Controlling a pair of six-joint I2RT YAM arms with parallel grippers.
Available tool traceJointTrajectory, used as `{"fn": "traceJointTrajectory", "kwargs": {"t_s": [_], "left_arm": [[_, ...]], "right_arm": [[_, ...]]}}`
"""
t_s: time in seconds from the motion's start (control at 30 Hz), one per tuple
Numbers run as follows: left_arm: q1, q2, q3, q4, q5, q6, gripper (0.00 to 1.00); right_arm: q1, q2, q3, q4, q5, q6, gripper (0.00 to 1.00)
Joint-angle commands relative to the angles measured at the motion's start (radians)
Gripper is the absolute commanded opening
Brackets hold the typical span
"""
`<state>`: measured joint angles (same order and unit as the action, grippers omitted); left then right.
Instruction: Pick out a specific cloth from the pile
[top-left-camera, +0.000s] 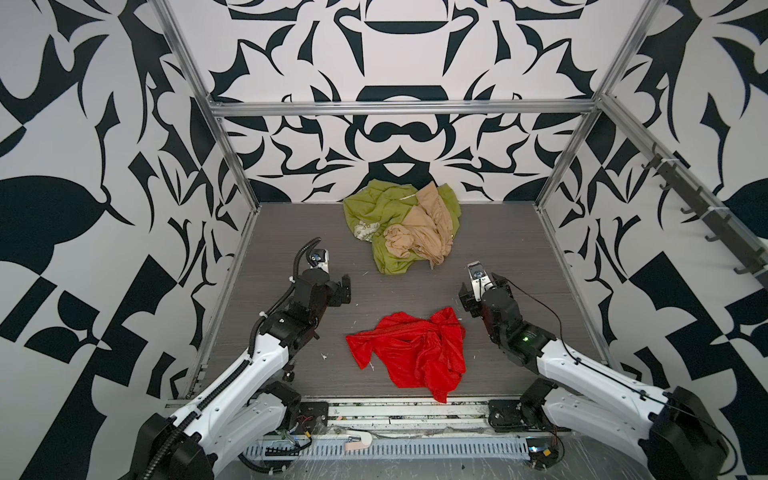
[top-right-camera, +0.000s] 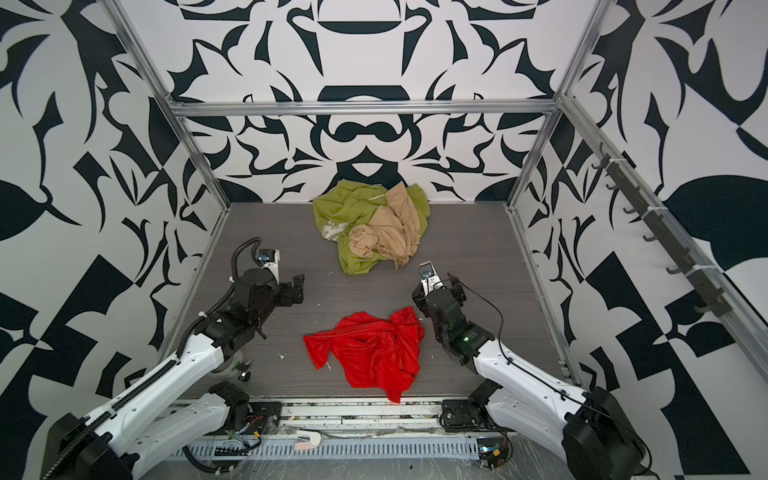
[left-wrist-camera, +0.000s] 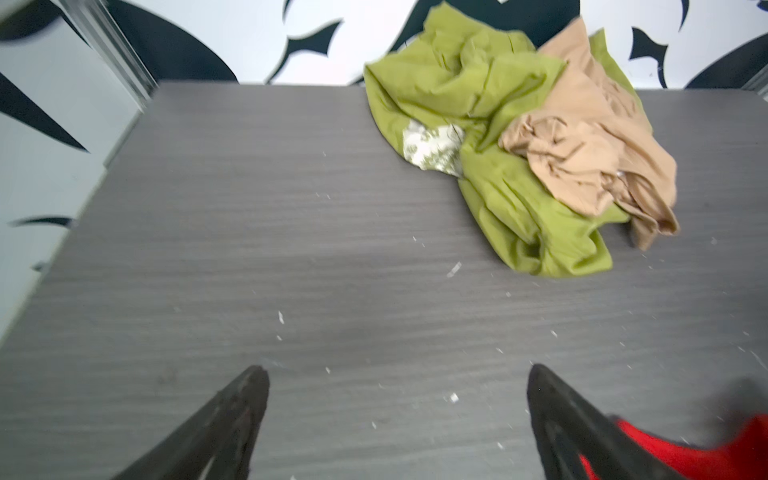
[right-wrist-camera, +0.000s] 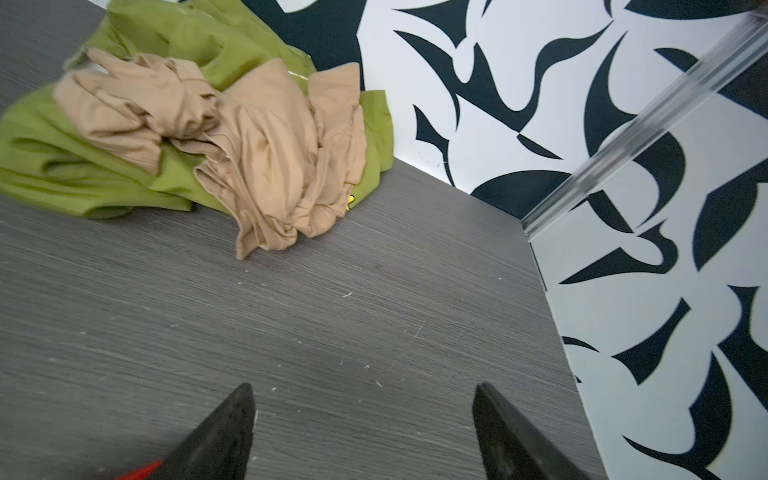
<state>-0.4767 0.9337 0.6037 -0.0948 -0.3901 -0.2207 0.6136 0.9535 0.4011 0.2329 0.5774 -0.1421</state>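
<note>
The red cloth lies crumpled by itself near the table's front edge, apart from the pile. That pile of olive-green and tan-beige cloths with a small white patterned patch sits against the back wall. My left gripper hovers left of the red cloth, open and holding nothing. My right gripper stands open and empty above the red cloth's far right corner. In each wrist view only a red edge of the cloth shows beside one finger.
The grey wood-grain table carries small white flecks. Black-and-white patterned walls with aluminium posts close in three sides. A hook rail runs along the right wall. A slotted cable duct lines the front edge.
</note>
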Motion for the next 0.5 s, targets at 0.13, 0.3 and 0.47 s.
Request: {"fn": "traceJointTrajectory", "kwargs": {"t_s": [0.13, 0.3, 0.47], "left_arm": [[0.241, 0.105, -0.027, 0.143, 0.116, 0.103, 0.99], [0.316, 0.22, -0.027, 0.253, 0.217, 0.169, 0.99], [0.366, 0.327, -0.035, 0.357, 0.295, 0.217, 0.99]], "right_arm": [[-0.143, 0.133, -0.068, 0.305, -0.047, -0.027, 0.9], [-0.222, 0.281, -0.128, 0.533, -0.086, -0.061, 0.91], [-0.275, 0.386, -0.137, 0.664, -0.13, -0.053, 0.9]]}}
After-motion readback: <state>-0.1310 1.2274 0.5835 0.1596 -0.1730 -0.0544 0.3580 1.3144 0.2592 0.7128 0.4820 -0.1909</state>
